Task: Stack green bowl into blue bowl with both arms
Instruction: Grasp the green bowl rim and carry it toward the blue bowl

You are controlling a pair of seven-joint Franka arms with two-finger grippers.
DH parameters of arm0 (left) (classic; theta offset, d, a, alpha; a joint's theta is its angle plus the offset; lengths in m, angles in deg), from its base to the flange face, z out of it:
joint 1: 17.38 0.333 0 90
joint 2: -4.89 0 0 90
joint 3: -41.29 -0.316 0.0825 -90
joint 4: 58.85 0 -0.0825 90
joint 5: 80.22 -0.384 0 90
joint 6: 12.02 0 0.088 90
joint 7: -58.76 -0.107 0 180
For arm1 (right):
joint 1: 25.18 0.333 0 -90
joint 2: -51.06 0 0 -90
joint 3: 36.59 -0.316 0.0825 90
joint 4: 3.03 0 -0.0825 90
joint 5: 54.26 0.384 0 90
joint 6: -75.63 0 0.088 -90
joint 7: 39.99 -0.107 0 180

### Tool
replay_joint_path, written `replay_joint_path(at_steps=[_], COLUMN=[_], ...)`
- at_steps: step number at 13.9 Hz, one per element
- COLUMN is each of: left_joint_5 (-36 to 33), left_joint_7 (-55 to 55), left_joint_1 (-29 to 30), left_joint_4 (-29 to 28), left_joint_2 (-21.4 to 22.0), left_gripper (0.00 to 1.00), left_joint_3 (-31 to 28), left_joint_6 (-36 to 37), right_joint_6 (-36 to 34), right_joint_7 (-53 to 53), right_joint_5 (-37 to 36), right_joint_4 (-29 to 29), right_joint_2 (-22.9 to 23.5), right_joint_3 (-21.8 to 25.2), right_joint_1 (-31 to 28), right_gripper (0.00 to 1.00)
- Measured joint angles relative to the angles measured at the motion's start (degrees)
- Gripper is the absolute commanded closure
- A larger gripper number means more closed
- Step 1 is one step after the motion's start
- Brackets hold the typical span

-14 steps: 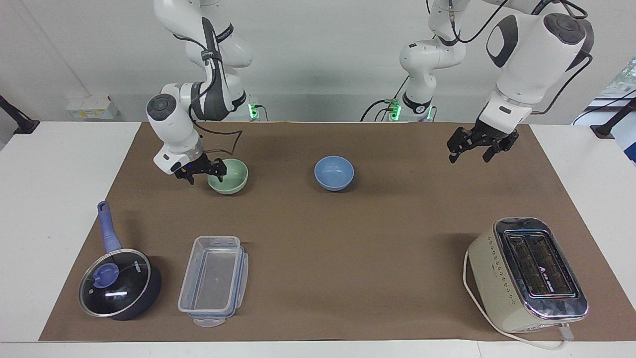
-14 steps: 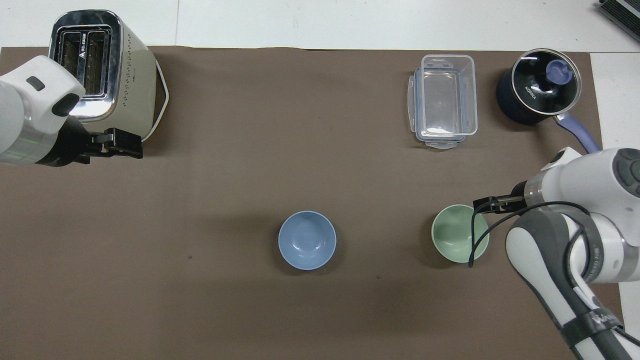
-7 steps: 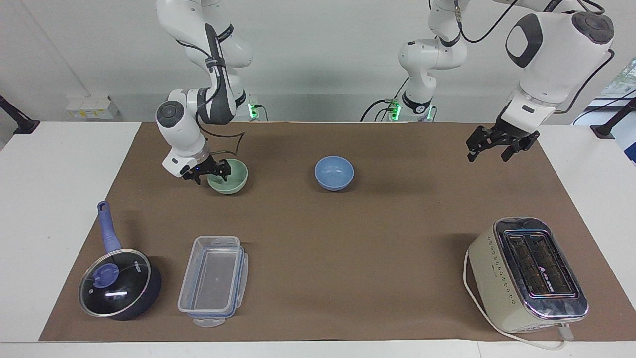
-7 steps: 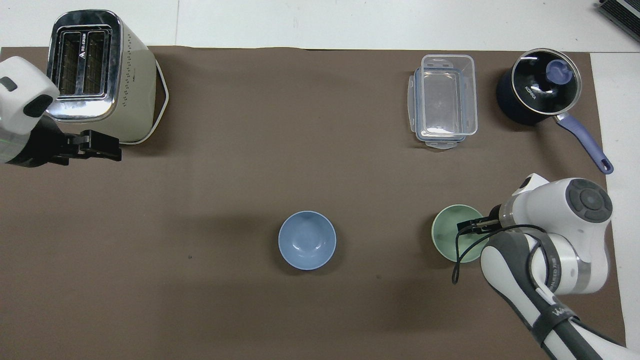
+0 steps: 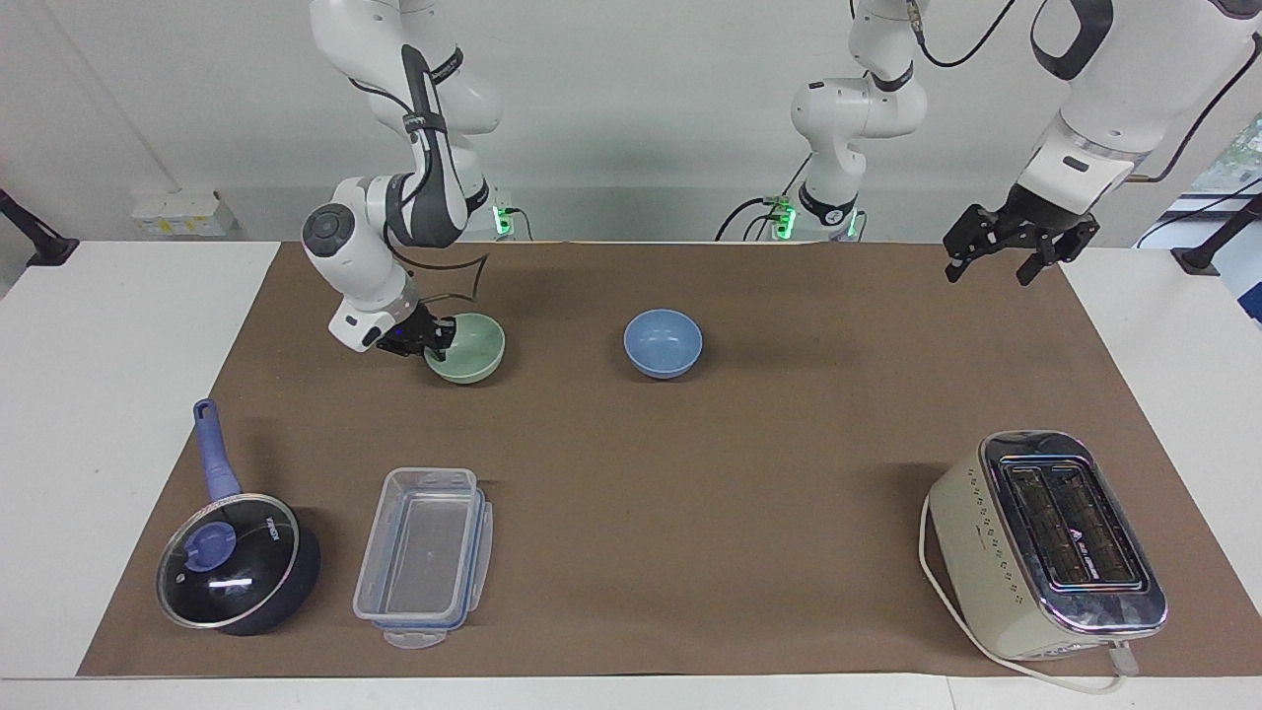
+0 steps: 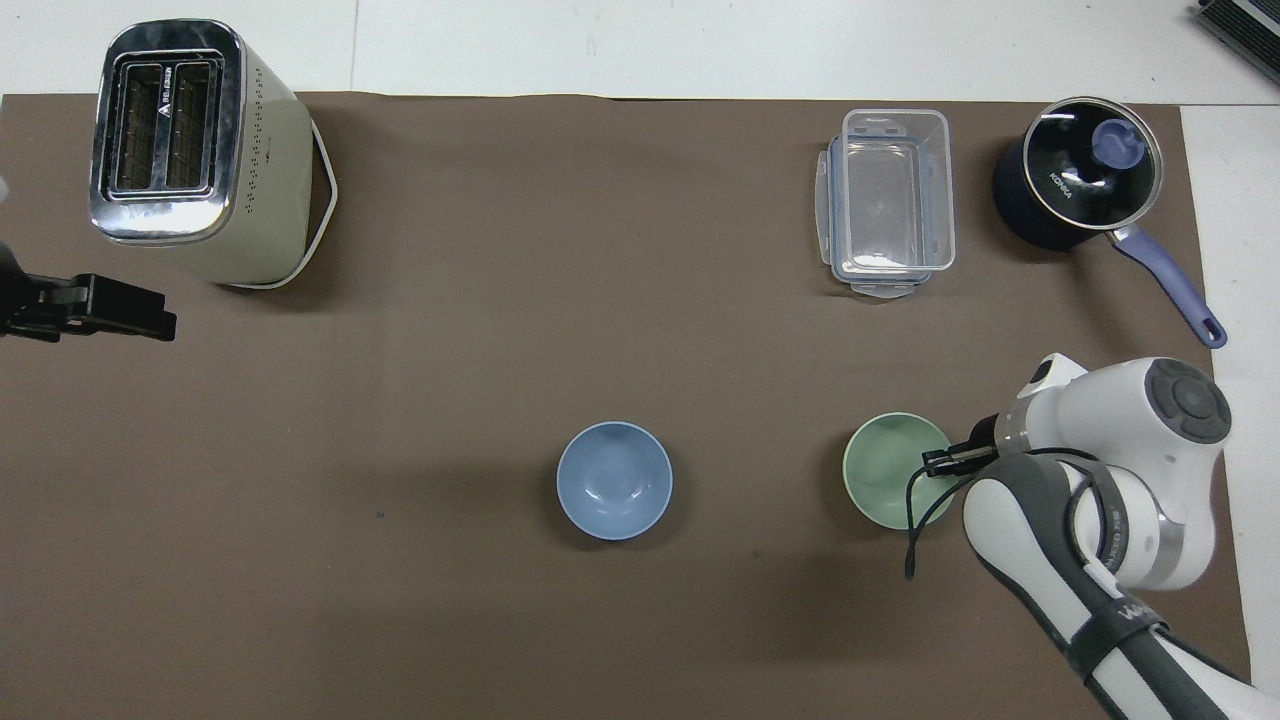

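The green bowl is on the brown mat toward the right arm's end. My right gripper is down at the bowl's rim on the side away from the blue bowl, closing on that rim. The bowl looks slightly tilted. The blue bowl sits upright near the middle of the mat, apart from the green bowl. My left gripper is open and empty, raised over the mat's edge at the left arm's end.
A cream toaster stands farther from the robots at the left arm's end. A clear plastic container and a lidded dark pot with a blue handle stand farther out at the right arm's end.
My right gripper closed in on the green bowl's rim, and the bowl shifted a little toward the blue bowl. My left gripper rose and drew back toward its own end of the table.
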Motion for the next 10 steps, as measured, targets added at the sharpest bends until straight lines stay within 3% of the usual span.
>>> replay_joint_path(at_steps=[6,10], left_joint_5=[-2.99,-3.04], left_joint_7=[-2.48,-0.61], left_joint_1=[-0.04,-0.04], left_joint_4=[0.5,0.66], left_joint_2=[0.01,0.02], left_gripper=[0.0,0.0], left_joint_3=[-0.22,-0.23], left_joint_6=[2.51,3.05], right_joint_6=[-4.21,-10.03], right_joint_7=[1.25,1.15], right_joint_5=[1.4,7.31], right_joint_4=[-2.0,-5.98], right_joint_2=[-1.25,-3.55], right_joint_3=[-0.27,-0.44], right_joint_1=[0.31,4.29], right_gripper=[1.0,1.0])
